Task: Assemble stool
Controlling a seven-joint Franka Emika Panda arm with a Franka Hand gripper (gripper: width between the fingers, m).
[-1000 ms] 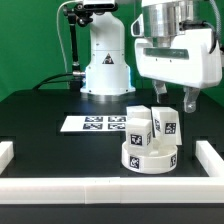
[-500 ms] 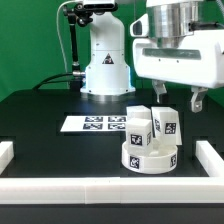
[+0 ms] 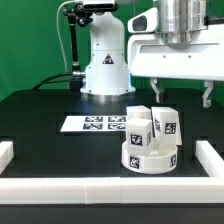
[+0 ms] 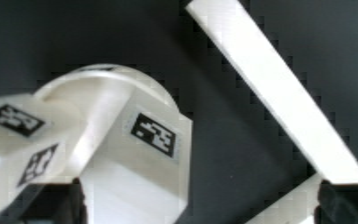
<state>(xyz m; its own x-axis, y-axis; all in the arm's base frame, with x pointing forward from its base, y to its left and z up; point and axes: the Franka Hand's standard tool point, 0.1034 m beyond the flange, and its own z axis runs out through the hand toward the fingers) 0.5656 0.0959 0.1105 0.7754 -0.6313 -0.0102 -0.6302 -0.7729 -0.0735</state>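
Observation:
The stool's round white seat [image 3: 150, 157] lies on the black table at the exterior view's right of centre. Blocky white legs with black-and-white tags [image 3: 140, 128] [image 3: 166, 125] stand upright on it. My gripper [image 3: 184, 95] hangs above and slightly to the exterior view's right of the legs, open and empty, apart from them. In the wrist view the tagged legs [image 4: 123, 130] lie below the gripper [image 4: 197, 208], and two dark fingertips show at the frame's edge.
The marker board [image 3: 95, 124] lies behind the stool. White border rails run along the front [image 3: 110, 187], left [image 3: 8, 152] and right [image 3: 212, 152]; a rail also shows in the wrist view [image 4: 274, 90]. The robot base [image 3: 105, 60] stands at the back.
My gripper has risen away from the legs and drifted a little to the exterior view's right. The stool parts have not moved.

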